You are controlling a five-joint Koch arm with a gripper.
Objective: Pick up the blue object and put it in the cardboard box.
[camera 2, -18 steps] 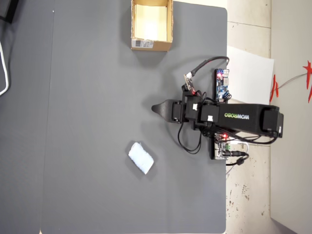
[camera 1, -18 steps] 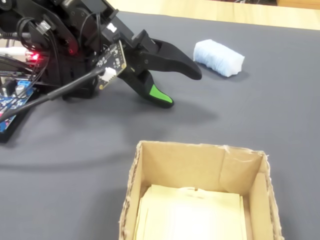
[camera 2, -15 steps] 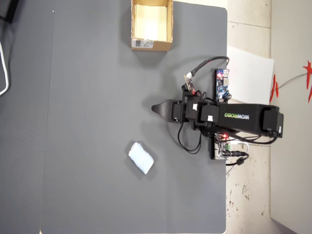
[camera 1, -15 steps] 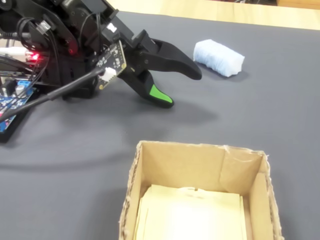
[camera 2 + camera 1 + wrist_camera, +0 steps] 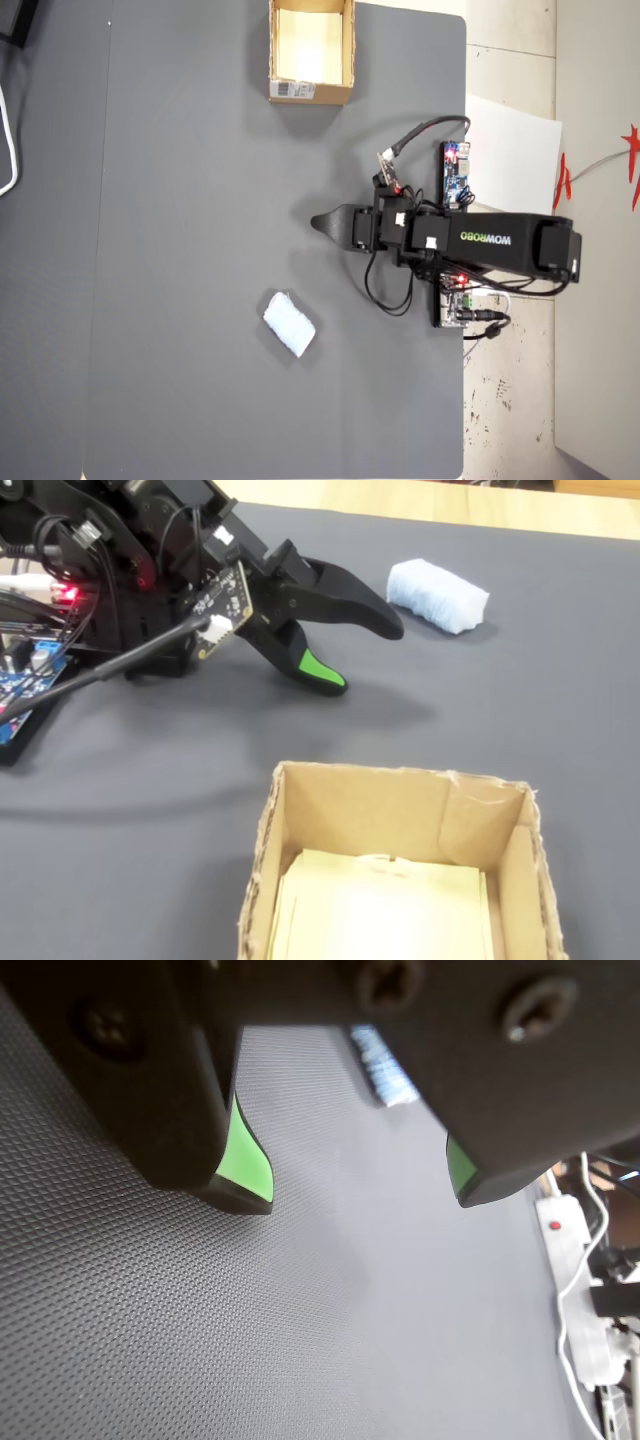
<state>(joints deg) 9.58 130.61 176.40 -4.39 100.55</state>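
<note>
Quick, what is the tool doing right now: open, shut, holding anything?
Tool: open and empty, its green-padded tips apart above the dark grey mat; the small pale blue cloth-like lump lies untouched beyond it.

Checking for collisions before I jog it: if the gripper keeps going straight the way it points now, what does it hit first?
Probably just the grey mat. The gripper points left in the overhead view and tilts downward; the blue object and cardboard box lie well off either side of that line. Depth is uncertain.
</note>
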